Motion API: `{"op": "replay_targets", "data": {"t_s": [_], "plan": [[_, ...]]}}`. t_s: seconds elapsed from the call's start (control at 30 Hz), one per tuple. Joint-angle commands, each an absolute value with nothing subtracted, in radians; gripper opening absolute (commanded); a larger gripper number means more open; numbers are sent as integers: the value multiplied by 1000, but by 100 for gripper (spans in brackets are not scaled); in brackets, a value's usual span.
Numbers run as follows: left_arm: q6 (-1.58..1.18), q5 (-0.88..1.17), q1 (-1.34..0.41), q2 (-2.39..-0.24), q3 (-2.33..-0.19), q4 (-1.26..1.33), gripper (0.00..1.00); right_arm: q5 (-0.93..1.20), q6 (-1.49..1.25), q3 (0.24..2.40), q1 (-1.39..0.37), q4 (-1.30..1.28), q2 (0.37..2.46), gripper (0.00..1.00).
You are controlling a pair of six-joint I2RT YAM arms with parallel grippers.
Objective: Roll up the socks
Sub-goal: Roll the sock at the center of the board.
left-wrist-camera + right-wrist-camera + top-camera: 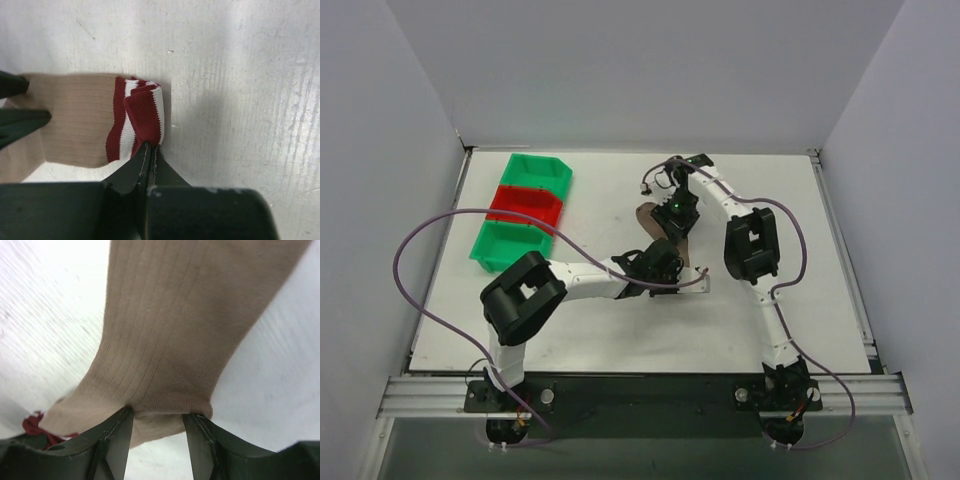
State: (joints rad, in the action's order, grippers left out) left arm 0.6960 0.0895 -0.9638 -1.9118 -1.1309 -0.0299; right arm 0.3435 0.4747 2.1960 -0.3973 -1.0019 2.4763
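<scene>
**Top view.** The left arm (582,282) is reaching rightward from its base, its forearm lying low over the table (820,300) and its wrist ending at mid-table. The right arm (752,245) is rising away from its base, folding at the far end and pointing its wrist back down toward the left arm's wrist.

**Wrist views.** The left gripper (150,152) is pressing its jaws together, pinching the edge of the folded maroon, white-striped cuff (142,112) of the sock (75,125). The right gripper (157,416) is holding its jaws partly apart, tips down at the middle of the sock's tan length, with cloth filling the gap between them. Whether they are squeezing the cloth cannot be told. The sock is lying at mid-table between the two grippers, its tan length running from the cuff on past the right gripper's tips.
</scene>
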Motion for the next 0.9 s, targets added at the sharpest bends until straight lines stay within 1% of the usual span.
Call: {"op": "replay_targets", "data": {"t_s": [0.0, 0.17, 0.27, 0.3, 0.33, 0.37, 0.4, 0.47, 0.57, 0.73, 0.83, 0.87], "plan": [[580, 83, -960, -1925, -1172, -259, 0, 186, 439, 2247, -463, -1025, 2565, 46], [557, 189, -939, -1914, -1212, -342, 0, 144, 417, 2238, -474, -997, 2550, 48], [549, 234, -908, -1928, -1245, -379, 0, 133, 393, 2195, -450, -942, 2487, 53], [545, 250, -897, -1939, -1255, -388, 0, 140, 388, 2183, -436, -925, 2453, 58], [545, 262, -890, -1945, -1273, -408, 0, 146, 384, 2181, -428, -919, 2436, 61], [540, 277, -873, -1951, -1281, -417, 0, 152, 374, 2180, -420, -908, 2419, 69], [538, 284, -867, -1966, -1292, -437, 0, 158, 370, 2177, -413, -902, 2387, 74], [534, 313, -853, -1980, -1321, -457, 0, 163, 359, 2174, -390, -885, 2356, 81], [531, 337, -830, -2006, -1353, -480, 0, 160, 345, 2164, -357, -864, 2306, 86], [532, 371, -822, -2034, -1381, -511, 0, 138, 278, 2106, -299, -804, 2189, 89], [535, 390, -824, -2065, -1414, -552, 0, 135, 233, 1979, -252, -715, 2073, 88], [532, 394, -821, -2083, -1443, -566, 0, 140, 230, 1889, -229, -654, 1993, 87]]}}
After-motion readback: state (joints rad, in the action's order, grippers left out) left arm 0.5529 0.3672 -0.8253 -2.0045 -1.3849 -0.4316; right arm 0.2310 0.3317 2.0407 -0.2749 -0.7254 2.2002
